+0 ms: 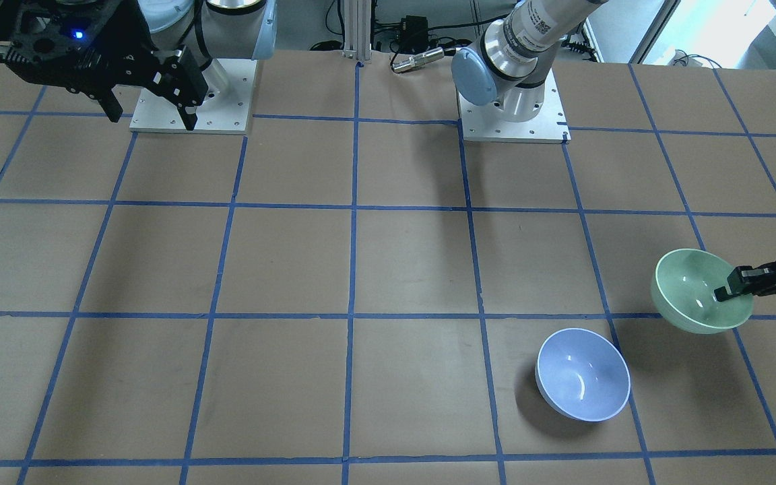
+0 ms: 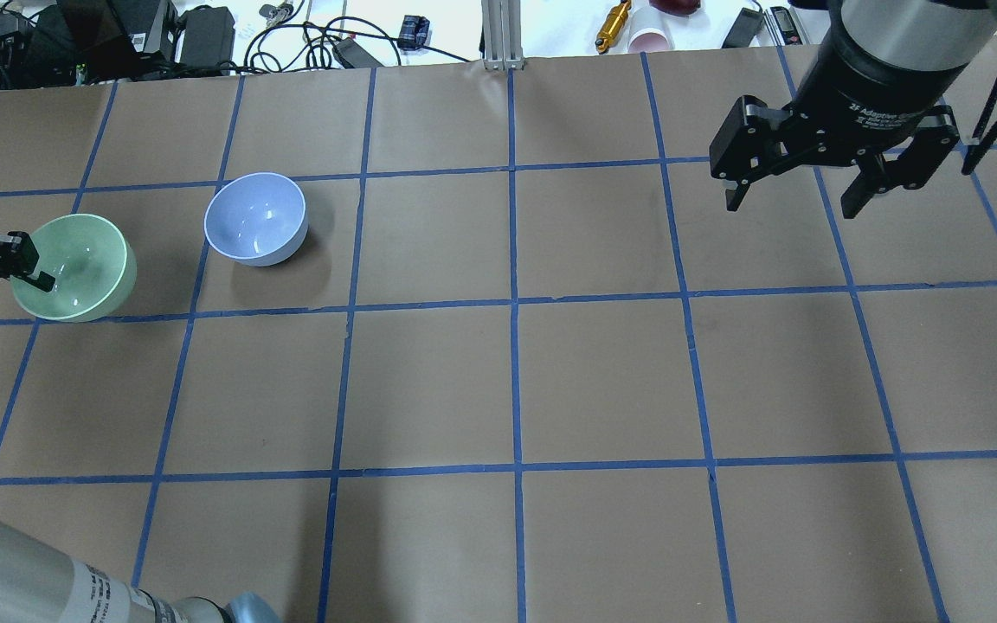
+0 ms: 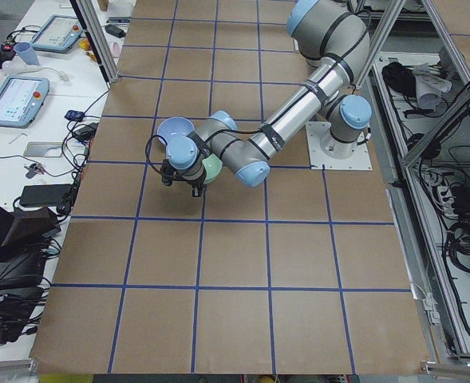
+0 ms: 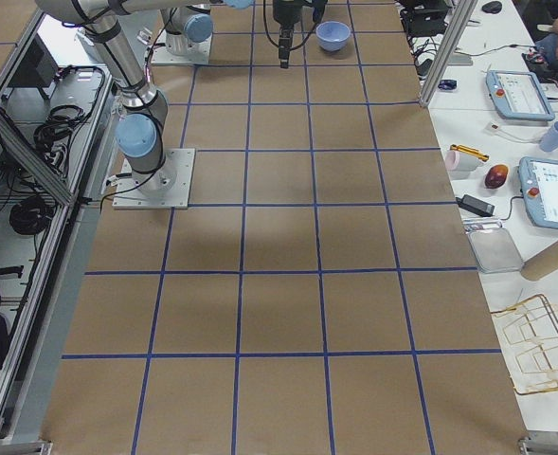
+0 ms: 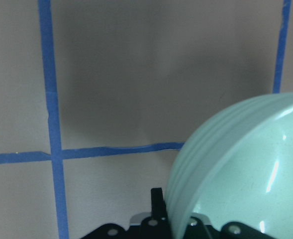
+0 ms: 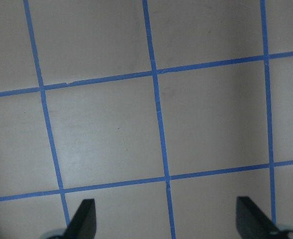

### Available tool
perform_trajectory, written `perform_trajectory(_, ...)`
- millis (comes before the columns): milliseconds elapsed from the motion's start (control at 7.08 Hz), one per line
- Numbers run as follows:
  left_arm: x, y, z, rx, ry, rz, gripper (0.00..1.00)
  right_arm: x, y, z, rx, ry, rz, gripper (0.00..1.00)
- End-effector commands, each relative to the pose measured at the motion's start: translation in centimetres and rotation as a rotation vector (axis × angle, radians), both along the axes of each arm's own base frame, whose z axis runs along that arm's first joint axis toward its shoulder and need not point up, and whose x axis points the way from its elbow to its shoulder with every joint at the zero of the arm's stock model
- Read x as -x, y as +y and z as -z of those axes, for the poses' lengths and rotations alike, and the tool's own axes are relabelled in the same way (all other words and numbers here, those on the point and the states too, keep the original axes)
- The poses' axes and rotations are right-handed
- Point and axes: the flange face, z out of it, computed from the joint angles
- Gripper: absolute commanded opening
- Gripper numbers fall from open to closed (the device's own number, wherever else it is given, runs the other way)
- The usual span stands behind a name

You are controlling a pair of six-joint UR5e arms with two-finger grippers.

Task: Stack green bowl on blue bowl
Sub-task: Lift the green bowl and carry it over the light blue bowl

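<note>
Mint-green and glossy, the green bowl [image 2: 74, 268] hangs tilted in the left end effector [image 2: 31, 279], whose two fingers are closed on the bowl's wall at the rim; one dark finger [image 1: 723, 294] lies inside the bowl against its wall, and the other is outside, hidden beneath it. In the left wrist view the ribbed outer wall of the bowl fills the lower right corner and runs down between the finger mounts. From the shadow cast on the brown paper, the bowl looks lifted off the table [image 2: 516, 389], though how far cannot be told. It sits at the robot's far left, over a line of the blue tape grid [image 2: 516, 303].

Periwinkle and white-rimmed, the blue bowl [image 2: 256, 218] stands upright on the table, mouth up and with nothing in it; it is near the green bowl but apart from it, one grid square further toward the table's middle and a little further from the robot.

On the other side, the right end effector [image 2: 790, 208] hovers above bare table with its jaws spread wide and nothing between them; it is well apart from both bowls, and its wrist view shows only paper and tape between the two fingertips.
</note>
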Motion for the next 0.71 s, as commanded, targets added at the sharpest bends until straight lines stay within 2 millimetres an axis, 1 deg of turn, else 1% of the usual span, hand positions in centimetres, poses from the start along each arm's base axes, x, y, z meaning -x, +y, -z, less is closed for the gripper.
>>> perform_trajectory(0,4.0,-3.2,-4.0,-0.004,0.001,-0.011,0.00,0.0,0.0,0.0,0.001,0.000,0.000,1.00)
perform_trajectory(141,6.1,-4.7,-5.6,-0.001,-0.014,-0.026,0.00,0.0,0.0,0.0,0.001,0.000,0.000,1.00)
perform_trajectory(282,7.7,-5.4,-5.4,-0.001,0.003,-0.030,0.00,0.0,0.0,0.0,-0.001,0.000,0.000,1.00)
perform_trajectory(424,11.1,-6.7,-4.8,-0.008,0.036,-0.089,0.00,0.0,0.0,0.0,-0.001,0.000,0.000,1.00)
perform_trajectory(565,15.8,-8.2,-4.8,-0.002,0.019,-0.063,0.00,0.0,0.0,0.0,0.001,0.000,0.000,1.00)
